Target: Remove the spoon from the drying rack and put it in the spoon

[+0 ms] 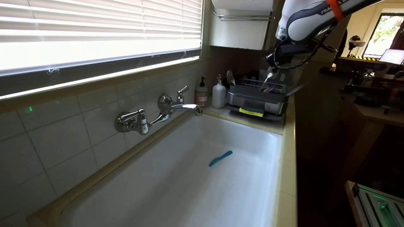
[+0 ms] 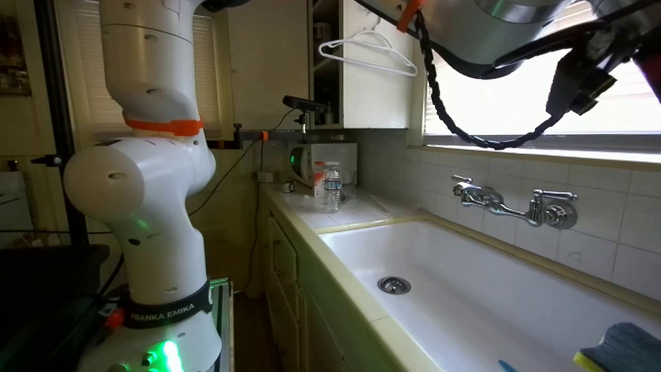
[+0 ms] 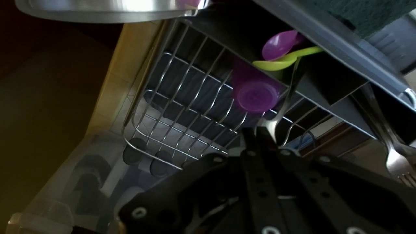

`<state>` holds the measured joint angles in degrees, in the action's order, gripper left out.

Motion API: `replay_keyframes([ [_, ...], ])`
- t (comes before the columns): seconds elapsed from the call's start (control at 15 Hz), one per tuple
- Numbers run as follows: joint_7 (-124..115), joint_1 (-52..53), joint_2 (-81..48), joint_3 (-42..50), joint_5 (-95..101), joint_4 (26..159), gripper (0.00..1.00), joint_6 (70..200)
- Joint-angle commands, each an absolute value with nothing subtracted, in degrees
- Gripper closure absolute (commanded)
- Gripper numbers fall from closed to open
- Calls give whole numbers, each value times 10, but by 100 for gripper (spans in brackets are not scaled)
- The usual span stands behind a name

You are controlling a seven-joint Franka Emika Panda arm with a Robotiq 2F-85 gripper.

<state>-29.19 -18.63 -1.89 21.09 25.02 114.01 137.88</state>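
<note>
The drying rack [image 1: 257, 96] stands on the counter at the far end of the sink in an exterior view. Its wire grid also shows in the wrist view [image 3: 187, 97]. The metallic spoon [image 1: 267, 76] leans up out of the rack, wide end uppermost. In the wrist view the spoon [image 3: 287, 99] has its handle running down into a dark compartment. My gripper [image 3: 255, 130] has its fingertips nearly together around the spoon's wide end, partly hiding it. In an exterior view the gripper [image 1: 273, 66] is above the rack, at the spoon's top.
A purple spoon [image 3: 279, 45], a green spoon [image 3: 276, 64], a purple cup [image 3: 256, 96] and forks [image 3: 396, 159] are in the rack. A blue utensil [image 1: 221, 158] lies in the white sink [image 1: 176, 189]. Soap bottles [image 1: 218, 94] and the faucet [image 1: 186, 108] are nearby.
</note>
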Motion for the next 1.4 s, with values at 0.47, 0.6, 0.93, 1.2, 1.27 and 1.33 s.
replay_keyframes([
  [0.47, -318, -183, -52, 207, 243, 1149, 99, 1381],
  [0.6, -319, -182, -60, 208, 240, 1149, 99, 1380],
  [0.93, -323, -182, -65, 210, 240, 1150, 64, 1380],
  [1.2, -321, -183, -66, 214, 237, 1149, 37, 1384],
  [1.27, -322, -184, -66, 215, 238, 1148, 30, 1385],
  [1.33, -321, -185, -66, 216, 237, 1147, 21, 1387],
])
